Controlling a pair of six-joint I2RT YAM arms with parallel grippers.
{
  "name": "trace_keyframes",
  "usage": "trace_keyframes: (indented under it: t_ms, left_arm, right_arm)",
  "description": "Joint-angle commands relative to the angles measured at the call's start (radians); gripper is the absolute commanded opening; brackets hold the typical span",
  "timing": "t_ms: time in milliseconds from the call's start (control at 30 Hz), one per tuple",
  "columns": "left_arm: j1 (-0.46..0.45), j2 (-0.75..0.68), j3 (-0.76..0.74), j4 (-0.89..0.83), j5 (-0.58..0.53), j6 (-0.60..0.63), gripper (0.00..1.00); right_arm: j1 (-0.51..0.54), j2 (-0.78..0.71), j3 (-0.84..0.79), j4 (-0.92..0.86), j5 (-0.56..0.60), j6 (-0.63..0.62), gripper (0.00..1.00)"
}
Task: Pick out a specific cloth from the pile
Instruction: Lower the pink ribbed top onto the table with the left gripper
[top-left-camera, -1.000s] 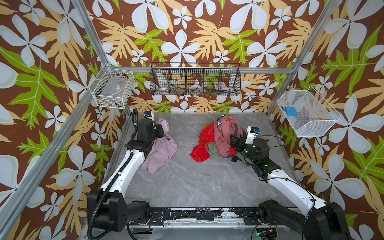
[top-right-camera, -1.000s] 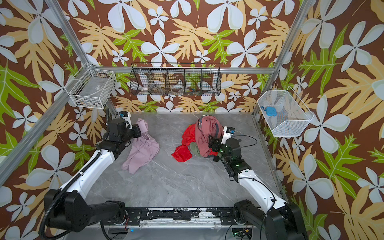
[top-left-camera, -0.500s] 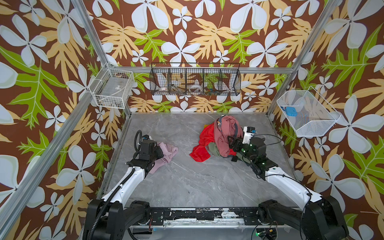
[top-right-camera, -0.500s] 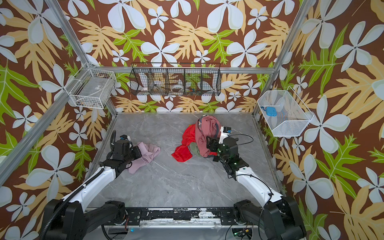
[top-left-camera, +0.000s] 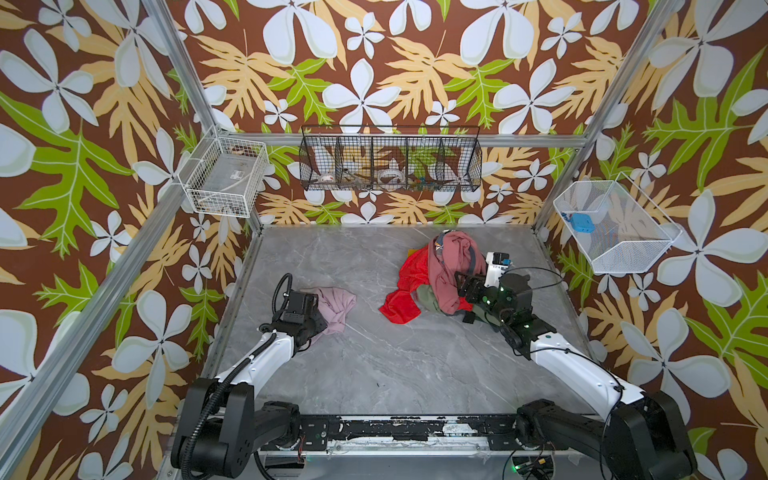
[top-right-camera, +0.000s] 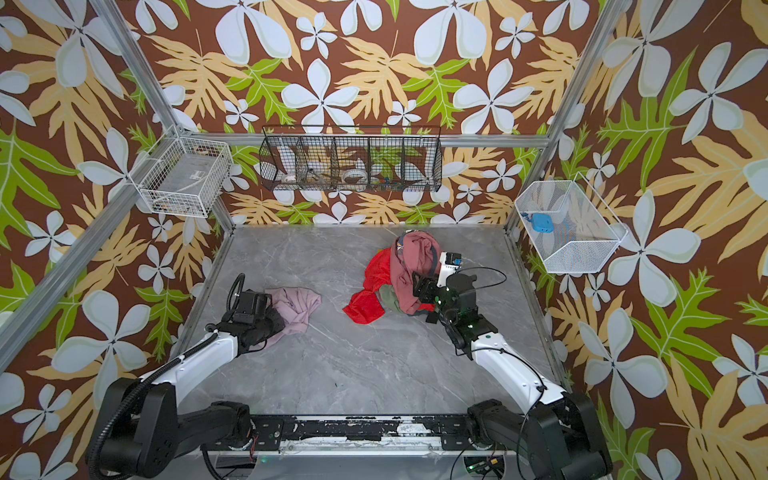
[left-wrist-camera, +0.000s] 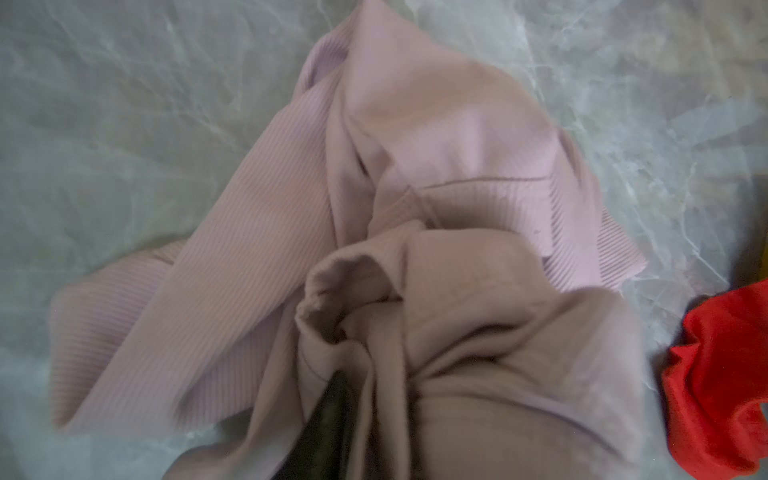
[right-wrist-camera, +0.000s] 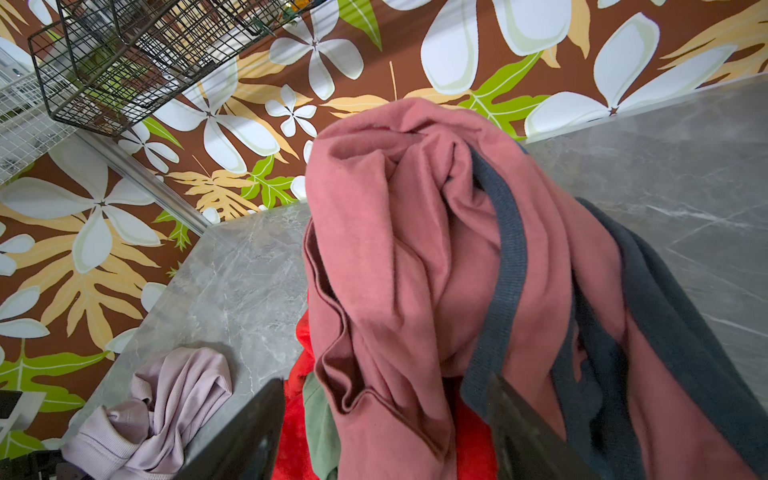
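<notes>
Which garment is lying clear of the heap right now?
The pale lilac cloth: it lies alone, with bare table between it and the pile, where all the others are bunched together.

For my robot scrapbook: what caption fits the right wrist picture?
Rose garment tops the pile, framed by the right claw; lilac cloth lies apart.

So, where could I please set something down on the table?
The table is bare in front of the lilac cloth and the pile, and back left behind that cloth. Crowded: back right, where the right end effector is at the pile.
</notes>
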Motion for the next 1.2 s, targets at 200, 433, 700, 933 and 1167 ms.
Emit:
trace_keyframes:
  t_ms: [200,433,700,933,1167]
  left_arm:
    - [-0.001,-0.078,0.059,-0.190,-0.102,0.003,0.70]
    - [-0.080,-0.199,0.170,-0.331,-0.292,-0.012,0.75]
    - [-0.147,-0.208,0.294,-0.369,-0.355,0.019,0.76]
    - [-0.147,-0.027,0.368,-0.305,-0.261,0.200,0.86]
    - [-0.129,0.201,0.342,-0.247,-0.144,0.237,0.90]
  right_arm:
    - [0.002,0.030,0.025,-0.005,-0.002,-0.034,0.76]
    - [0.002,0.042,0.047,-0.024,0.006,-0.056,0.77]
    - [0.002,0.025,0.060,-0.061,0.021,-0.082,0.77]
    - [0.002,-0.012,0.046,-0.076,0.035,-0.090,0.77]
    - [0.002,-0.039,0.041,-0.106,0.033,-0.106,0.77]
